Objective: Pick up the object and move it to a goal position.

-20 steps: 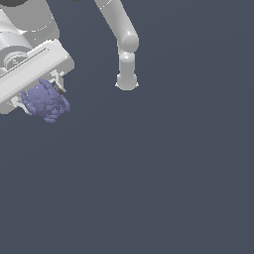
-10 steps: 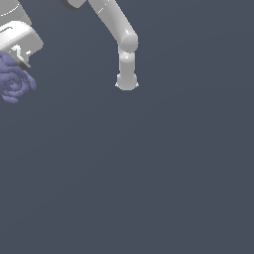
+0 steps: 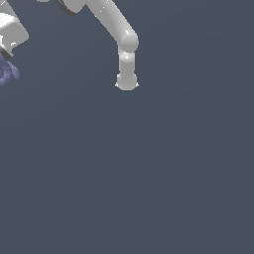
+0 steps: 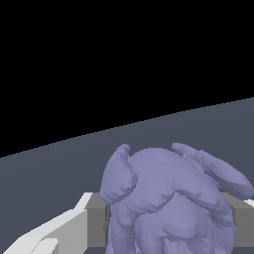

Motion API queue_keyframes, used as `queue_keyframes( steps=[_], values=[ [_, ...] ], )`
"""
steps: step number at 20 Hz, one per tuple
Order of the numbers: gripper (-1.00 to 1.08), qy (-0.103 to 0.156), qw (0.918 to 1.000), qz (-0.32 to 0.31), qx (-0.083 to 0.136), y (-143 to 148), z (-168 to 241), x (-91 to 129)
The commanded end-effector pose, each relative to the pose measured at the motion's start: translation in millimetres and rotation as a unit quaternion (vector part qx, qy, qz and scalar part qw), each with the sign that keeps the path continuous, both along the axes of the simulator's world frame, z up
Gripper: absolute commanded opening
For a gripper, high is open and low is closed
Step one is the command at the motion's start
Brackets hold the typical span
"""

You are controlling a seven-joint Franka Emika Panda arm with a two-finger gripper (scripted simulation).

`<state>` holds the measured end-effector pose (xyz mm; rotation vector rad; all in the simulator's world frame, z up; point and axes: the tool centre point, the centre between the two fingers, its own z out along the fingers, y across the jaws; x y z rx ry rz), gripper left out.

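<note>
The object [image 3: 7, 72] is a lumpy bluish-purple blob at the exterior view's far left edge, partly cut off by the frame. It hangs just below my white gripper's hand [image 3: 11, 31], well above the floor. In the wrist view the object [image 4: 168, 198] fills the lower middle, with a grey-white finger [image 4: 95, 225] on one side and the other finger [image 4: 244, 218] on the opposite side, both against it. My gripper [image 4: 171, 225] is shut on the object. Only one fingertip shows in the exterior view.
The arm's white links and base [image 3: 126, 74] stand at the upper middle of the exterior view. A plain dark grey floor [image 3: 149, 173] spreads below. In the wrist view the floor [image 4: 59, 168] ends at an edge with black beyond.
My gripper has carried the object toward the exterior view's left and slightly up. It now sits mostly off the left edge of the picture.
</note>
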<state>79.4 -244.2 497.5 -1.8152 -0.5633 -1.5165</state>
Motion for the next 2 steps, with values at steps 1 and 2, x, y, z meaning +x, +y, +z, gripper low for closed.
queue_keyframes(
  steps=[1, 2],
  values=[
    [-1.0, -0.002, 1.0, 0.002, 0.001, -0.3, 1.8, 0.4],
    [-1.0, -0.002, 1.0, 0.002, 0.001, -0.3, 1.8, 0.4]
  ],
)
